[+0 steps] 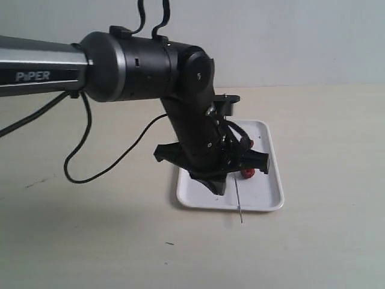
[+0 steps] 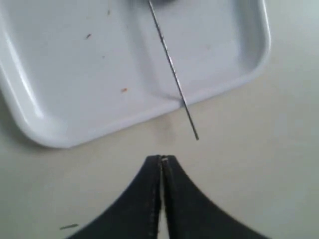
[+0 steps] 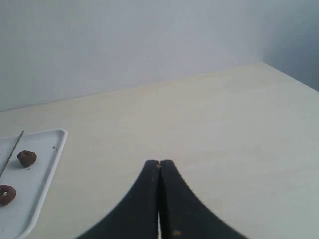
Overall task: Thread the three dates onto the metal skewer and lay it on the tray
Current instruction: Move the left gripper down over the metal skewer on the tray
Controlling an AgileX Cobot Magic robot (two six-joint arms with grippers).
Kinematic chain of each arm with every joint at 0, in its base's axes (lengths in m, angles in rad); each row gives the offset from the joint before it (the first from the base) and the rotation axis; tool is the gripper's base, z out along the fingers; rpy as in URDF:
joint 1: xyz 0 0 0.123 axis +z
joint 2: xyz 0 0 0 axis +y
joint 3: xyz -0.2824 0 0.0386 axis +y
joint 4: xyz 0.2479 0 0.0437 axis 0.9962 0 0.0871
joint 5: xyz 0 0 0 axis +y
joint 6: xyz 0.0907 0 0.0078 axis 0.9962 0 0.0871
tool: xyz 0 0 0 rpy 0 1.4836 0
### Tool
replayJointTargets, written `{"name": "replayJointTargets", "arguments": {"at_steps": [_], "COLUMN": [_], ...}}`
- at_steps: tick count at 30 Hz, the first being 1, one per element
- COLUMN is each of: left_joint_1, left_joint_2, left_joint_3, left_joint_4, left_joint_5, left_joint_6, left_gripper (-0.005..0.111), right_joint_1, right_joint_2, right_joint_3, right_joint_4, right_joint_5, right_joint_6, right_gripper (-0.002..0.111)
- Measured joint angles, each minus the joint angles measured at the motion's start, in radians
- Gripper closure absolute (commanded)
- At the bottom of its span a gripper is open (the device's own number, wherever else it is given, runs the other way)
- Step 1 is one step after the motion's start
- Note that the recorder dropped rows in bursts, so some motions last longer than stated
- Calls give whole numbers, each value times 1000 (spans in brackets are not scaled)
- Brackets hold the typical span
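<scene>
The white tray (image 1: 267, 195) lies on the table, half covered by my left arm (image 1: 192, 120) in the exterior view. Across it lies the thin metal skewer (image 2: 172, 69), its tip (image 2: 196, 136) reaching over the rim above the table. In the right wrist view two dark wrinkled dates (image 3: 27, 158) (image 3: 6, 194) lie on the tray (image 3: 47, 164) beside the skewer (image 3: 12, 147). Two dates peek out by the arm; the third is hidden. My left gripper (image 2: 162, 159) is shut and holds nothing, just off the tray's rim. My right gripper (image 3: 159, 163) is shut, holds nothing, and stays well away from the tray.
A black cable (image 1: 90, 162) loops from the left arm over the pale table (image 1: 325, 253). A wall (image 3: 149, 45) rises behind the table's far edge. Small dark specks (image 2: 88, 36) dot the tray floor.
</scene>
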Motion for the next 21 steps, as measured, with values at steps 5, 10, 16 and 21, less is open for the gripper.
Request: {"name": "replayJointTargets", "arguments": {"at_steps": [5, 10, 16, 21], "left_joint_1": [0, 0, 0, 0], "left_joint_2": [75, 136, 208, 239], "left_joint_3": [-132, -210, -278, -291], "left_joint_4": [-14, -14, 15, 81], "left_joint_5": [52, 57, 67, 82], "left_joint_6": [-10, -27, -26, -44], "left_gripper": [72, 71, 71, 72], "right_joint_1": [0, 0, 0, 0], "right_joint_2": [0, 0, 0, 0], "right_joint_3": [0, 0, 0, 0], "right_joint_4": [0, 0, 0, 0], "right_joint_5": [0, 0, 0, 0], "right_joint_6": [0, 0, 0, 0], "right_gripper": [108, 108, 108, 108]}}
